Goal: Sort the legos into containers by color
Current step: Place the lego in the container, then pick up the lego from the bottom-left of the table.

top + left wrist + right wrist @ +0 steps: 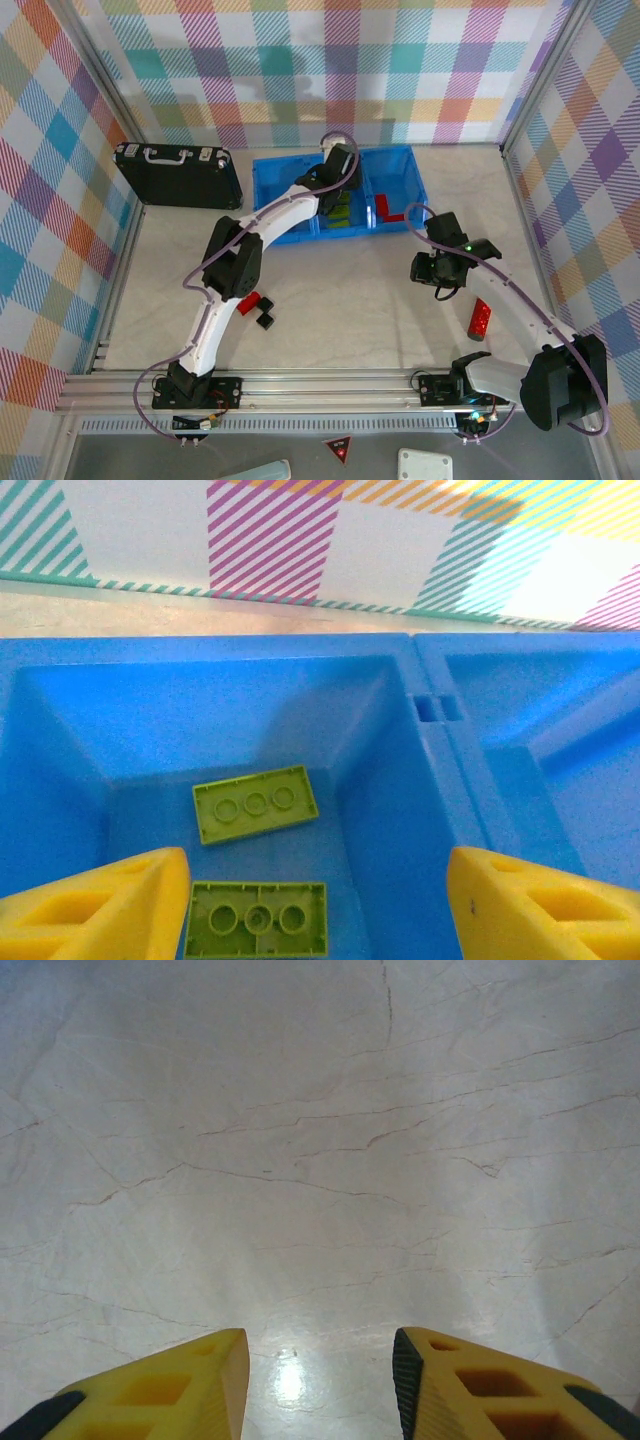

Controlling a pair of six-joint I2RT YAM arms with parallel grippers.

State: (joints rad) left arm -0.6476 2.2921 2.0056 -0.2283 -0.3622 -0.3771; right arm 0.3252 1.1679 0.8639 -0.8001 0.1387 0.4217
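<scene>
The containers are three compartments of one blue bin (270,190). My left gripper (320,905) hangs open over the middle compartment, nothing between its yellow fingers (110,910). Below it two lime-green legos lie studs-down, one (256,804) farther in and one (257,918) nearer. In the top view the green legos (342,212) sit in the middle compartment and two red legos (388,212) in the right one. On the table lie a red lego (481,320) at the right, and a red lego (248,305) with black cubes (266,318) by the left arm. My right gripper (320,1380) is open over bare table.
A black briefcase (180,172) lies left of the bin. Plaid walls close the table at the back and both sides. The left arm (285,210) crosses over the bin's left compartment and hides part of it.
</scene>
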